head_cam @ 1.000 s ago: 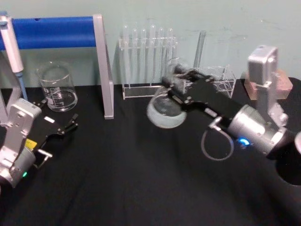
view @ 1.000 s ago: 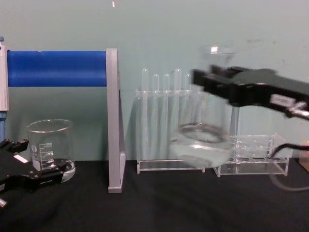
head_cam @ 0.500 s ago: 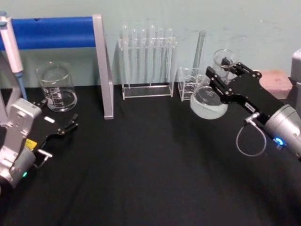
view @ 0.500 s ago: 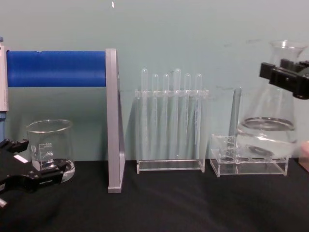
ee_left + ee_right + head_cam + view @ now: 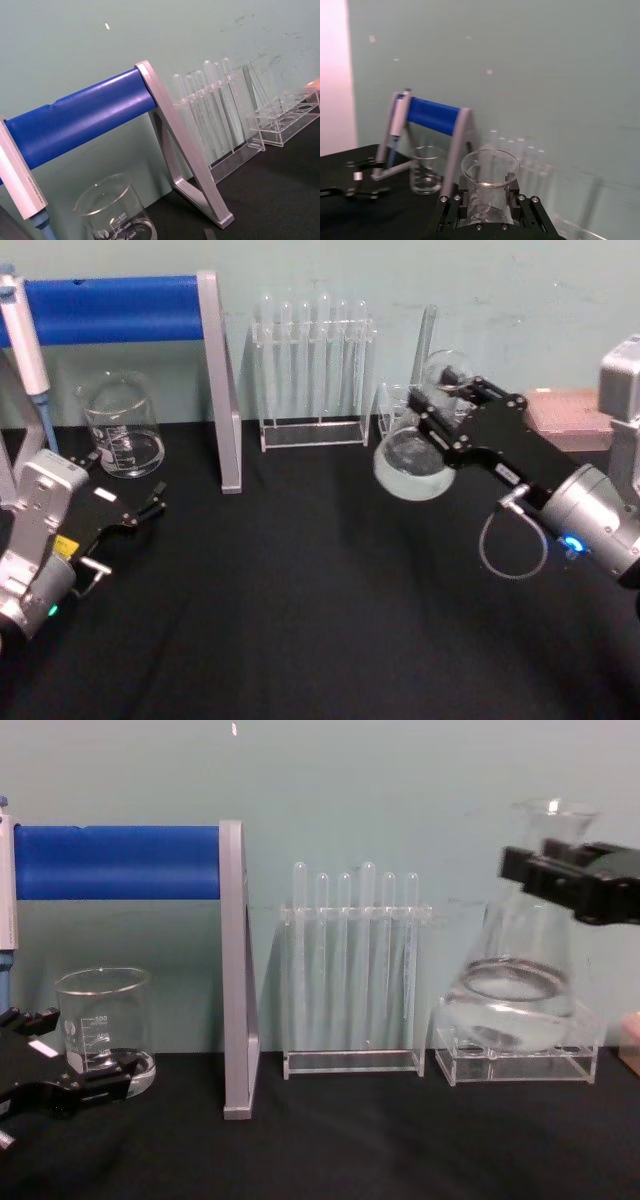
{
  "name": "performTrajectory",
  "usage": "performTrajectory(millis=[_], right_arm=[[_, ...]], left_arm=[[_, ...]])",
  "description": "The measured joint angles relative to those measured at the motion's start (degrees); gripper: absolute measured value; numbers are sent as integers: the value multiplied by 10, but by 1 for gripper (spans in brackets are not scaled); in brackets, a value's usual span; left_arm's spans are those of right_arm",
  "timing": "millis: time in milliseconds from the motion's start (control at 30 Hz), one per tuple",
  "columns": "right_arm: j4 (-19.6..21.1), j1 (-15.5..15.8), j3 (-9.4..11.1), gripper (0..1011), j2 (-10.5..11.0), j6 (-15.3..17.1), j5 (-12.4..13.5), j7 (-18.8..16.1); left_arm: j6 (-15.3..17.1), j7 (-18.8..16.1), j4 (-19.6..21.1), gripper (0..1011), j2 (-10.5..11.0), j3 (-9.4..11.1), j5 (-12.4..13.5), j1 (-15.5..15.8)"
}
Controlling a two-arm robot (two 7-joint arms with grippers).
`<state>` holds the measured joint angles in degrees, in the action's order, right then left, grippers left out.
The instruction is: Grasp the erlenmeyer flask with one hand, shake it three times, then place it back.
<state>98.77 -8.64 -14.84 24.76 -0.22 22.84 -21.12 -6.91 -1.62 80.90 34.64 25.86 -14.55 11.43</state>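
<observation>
The middle and near half of the black worktop (image 5: 300, 620) lie bare, open to a reach from the near edge. The obstacles line the far edge: a beaker (image 5: 122, 425) under the blue-barred pipette stand (image 5: 120, 308) toward the far left corner, a test tube rack (image 5: 313, 370) mid-edge, and a low acrylic rack (image 5: 515, 1060) to its right. The right gripper (image 5: 447, 412) holds the erlenmeyer flask (image 5: 412, 462) aloft before that low rack. The left gripper (image 5: 150, 502) lies by the left edge, near the beaker.

a laboratory setting: a rack of glass test tubes (image 5: 355, 960), a graduated beaker (image 5: 103, 1020), an erlenmeyer flask (image 5: 520, 1000) and what looks like a pipette (image 5: 25, 340) hung on a blue-barred stand (image 5: 120, 862), over a black counter (image 5: 300, 620).
</observation>
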Motion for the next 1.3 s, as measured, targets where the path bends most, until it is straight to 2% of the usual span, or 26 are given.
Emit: performTrajectory(millis=[100, 200, 233, 333, 433, 667, 900, 1067, 1300], right_arm=[[-5, -9, -13, 450, -3, 1, 2, -15], [-16, -29, -46, 450, -9, 2, 9, -47], [-16, -29, -46, 450, -9, 2, 9, -47], [-28, -49, -78, 450, -14, 2, 15, -77], [-37, -64, -101, 450, -18, 3, 21, -98], [-55, -90, -138, 450, -26, 3, 31, -128], [-65, -103, -154, 450, -27, 0, 39, -132], [-69, -106, -156, 450, -24, -4, 44, -124], [-67, -96, -132, 450, -12, -12, 45, -84]], left_arm=[[0, 0, 0, 1001, 0, 0, 0, 0], [0, 0, 0, 1001, 0, 0, 0, 0], [0, 0, 0, 1001, 0, 0, 0, 0], [0, 0, 0, 1001, 0, 0, 0, 0], [0, 0, 0, 1001, 0, 0, 0, 0], [0, 0, 0, 1001, 0, 0, 0, 0], [0, 0, 0, 1001, 0, 0, 0, 0], [0, 0, 0, 1001, 0, 0, 0, 0], [0, 0, 0, 1001, 0, 0, 0, 0]])
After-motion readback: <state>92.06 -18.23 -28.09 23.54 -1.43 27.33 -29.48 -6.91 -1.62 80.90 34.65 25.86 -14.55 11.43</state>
